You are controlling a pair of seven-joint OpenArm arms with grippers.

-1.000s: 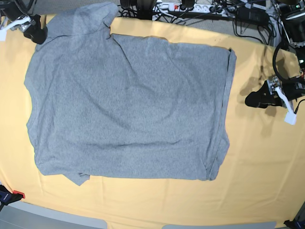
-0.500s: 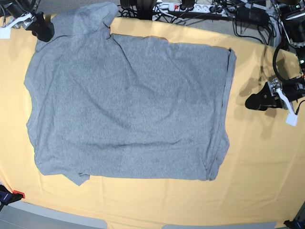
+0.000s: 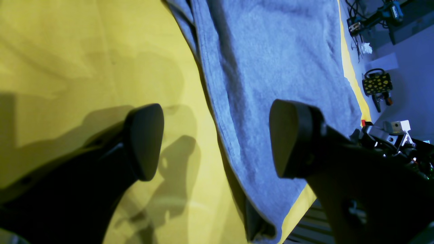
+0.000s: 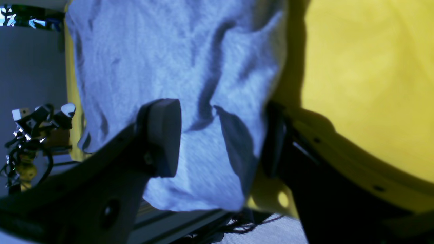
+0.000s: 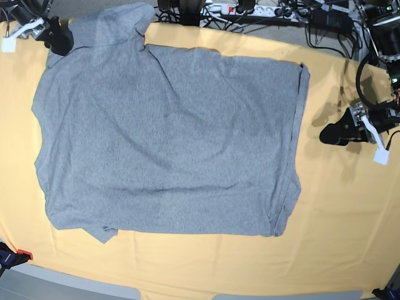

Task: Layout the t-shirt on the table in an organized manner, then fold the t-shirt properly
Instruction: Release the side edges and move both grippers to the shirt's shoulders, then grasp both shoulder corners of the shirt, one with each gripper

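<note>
One t-shirt [image 5: 169, 137] flat | table [image 5: 337, 206] yellow-orange | both end effectors spread, empty

A robotics lab or test room. The work surface [image 5: 350, 219] is draped in plain yellow cloth, with a white power strip [image 5: 240, 9] and tangled black cables [image 5: 325, 25] along its far edge, and clamps [image 5: 12, 256] at the near corner. Bare grey floor lies beyond.

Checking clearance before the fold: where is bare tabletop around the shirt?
Bare table: a wide patch between the t-shirt hem and the left gripper, and a strip along the near edge. The far-left corner by the right gripper is crowded.
</note>
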